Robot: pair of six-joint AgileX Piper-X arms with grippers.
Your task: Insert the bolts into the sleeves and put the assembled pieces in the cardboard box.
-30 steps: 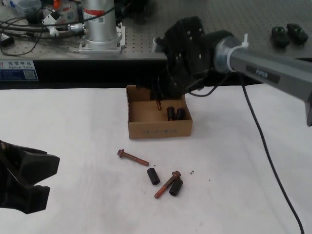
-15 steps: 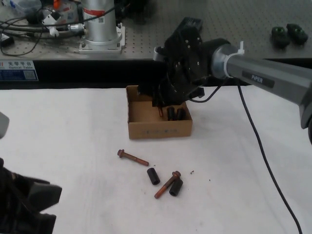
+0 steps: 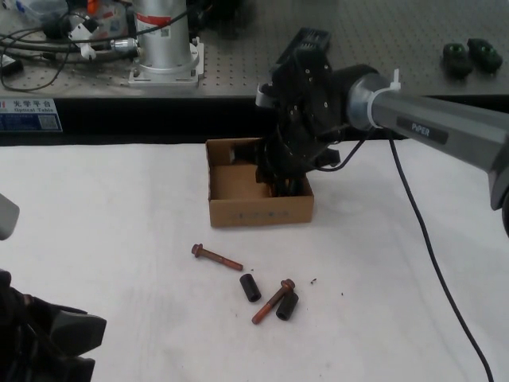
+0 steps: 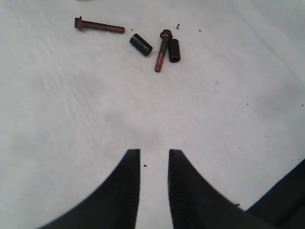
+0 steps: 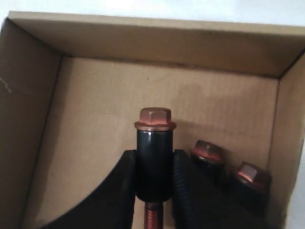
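— Since a second ago, what has shifted?

— Right gripper (image 5: 153, 160) has come down from above the cardboard box (image 5: 143, 45) into its open top. The left gripper (image 4: 153, 152) has drawn back toward the near edge of the high view.

— What are the right fingers (image 5: 125, 191) doing?

— They are opening to let go of an assembled piece (image 5: 153, 162), a black sleeve with a copper-coloured bolt through it. The bolt's head juts out past the fingertips, and its threaded end shows farther back between the two fingers.

— And where is the box from there?

— Its floor lies beyond the fingertips, with its walls all round them. Two more assembled pieces (image 5: 208, 155) sit side by side off to the outside of one finger, close to a corner of the box.

— The left fingers (image 4: 119, 191)?

— They are slightly parted, and only the white cloth (image 4: 71, 119) shows in the narrow gap.

— What lies ahead of them?

— All of it is well beyond the tips. A loose bolt (image 4: 99, 26) lies alone, with a loose sleeve (image 4: 141, 44) near its threaded end. Next comes a second bolt (image 4: 161, 50) with a second sleeve (image 4: 174, 50) just beside it. Neither bolt is inside a sleeve.
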